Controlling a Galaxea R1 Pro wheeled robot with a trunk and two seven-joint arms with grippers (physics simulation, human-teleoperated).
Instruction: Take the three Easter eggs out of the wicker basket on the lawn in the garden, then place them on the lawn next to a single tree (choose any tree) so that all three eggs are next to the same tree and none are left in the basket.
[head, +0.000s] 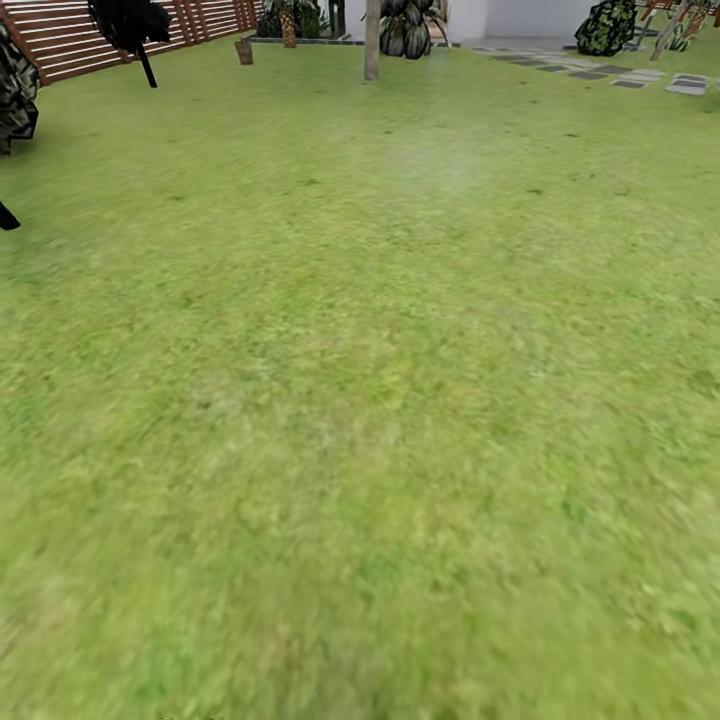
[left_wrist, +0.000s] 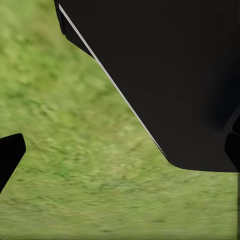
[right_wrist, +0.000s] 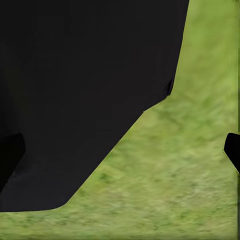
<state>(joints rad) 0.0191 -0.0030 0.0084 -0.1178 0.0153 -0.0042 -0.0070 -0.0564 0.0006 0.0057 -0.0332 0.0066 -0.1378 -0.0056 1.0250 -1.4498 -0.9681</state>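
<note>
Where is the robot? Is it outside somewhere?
Yes, it looks like a garden or backyard. There is a big green lawn, a brown slatted wooden fence along one side, a bare tree trunk and grey stepping stones at the far end.

Bright, even daylight; no clear shadows. Lawn (head: 360, 400) blurry w/ smeared near edge; wrist views soft.

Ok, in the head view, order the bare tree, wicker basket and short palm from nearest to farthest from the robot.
1. Tree: straight ahead, about centre.
2. Wicker basket: left of the trunk, a little farther back on the lawn.
3. Palm: farthest, at the garden's back edge, between the two.
</note>
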